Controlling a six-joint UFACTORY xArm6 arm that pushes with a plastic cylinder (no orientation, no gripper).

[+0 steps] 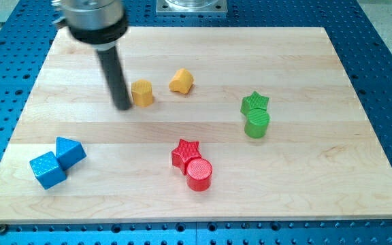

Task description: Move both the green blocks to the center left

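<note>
A green star block (254,103) and a green cylinder block (256,124) stand touching at the view's right of centre, the star just above the cylinder. My tip (123,107) rests on the board at the upper left, just left of a yellow hexagon block (142,92). The tip is far to the left of both green blocks.
A yellow heart-shaped block (181,81) lies right of the hexagon. A red star (185,154) and a red cylinder (199,173) touch at the bottom centre. Two blue blocks, a cube (47,169) and a wedge-like one (69,151), sit at the lower left. The wooden board (318,184) lies on a blue perforated table.
</note>
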